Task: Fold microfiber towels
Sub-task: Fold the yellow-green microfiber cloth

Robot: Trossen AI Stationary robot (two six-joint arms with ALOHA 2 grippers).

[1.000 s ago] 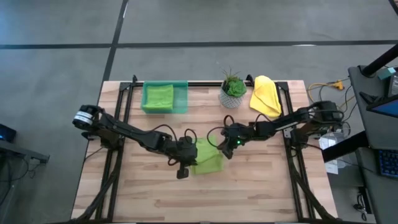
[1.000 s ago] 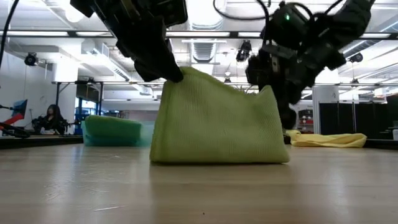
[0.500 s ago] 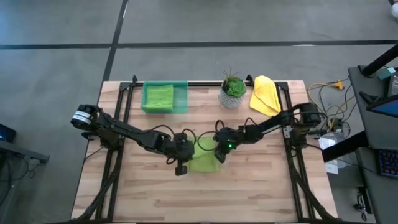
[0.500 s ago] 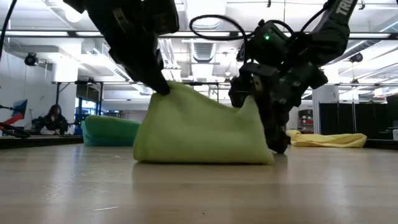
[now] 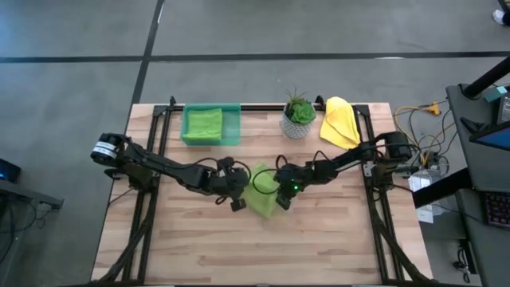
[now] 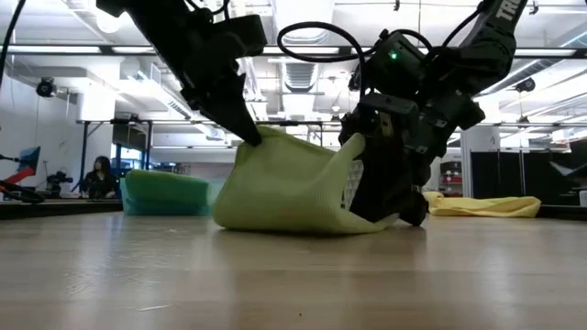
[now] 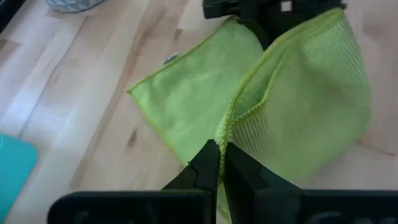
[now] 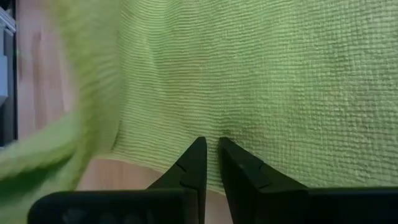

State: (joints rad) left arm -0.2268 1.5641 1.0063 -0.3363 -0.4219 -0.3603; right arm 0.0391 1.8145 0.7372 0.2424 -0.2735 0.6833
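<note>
done: green towel [image 5: 202, 124] lay in tray [image 5: 232, 126] | mid-fold: lime towel [image 5: 262, 191], pinched by left gripper [image 5: 239, 194] and right gripper [image 5: 280, 192] | left: yellow towel [image 5: 340, 121]

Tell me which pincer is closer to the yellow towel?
Right. The right pincer sits mid-table, on the yellow towel's side of the lime towel both hold. The left pincer is beyond it, farther away.

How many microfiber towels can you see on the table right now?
3, possibly more: a lime green towel held mid-table by the left gripper and right gripper; a green towel in the tray; a yellow towel beside the potted plant. Others may be hidden.
</note>
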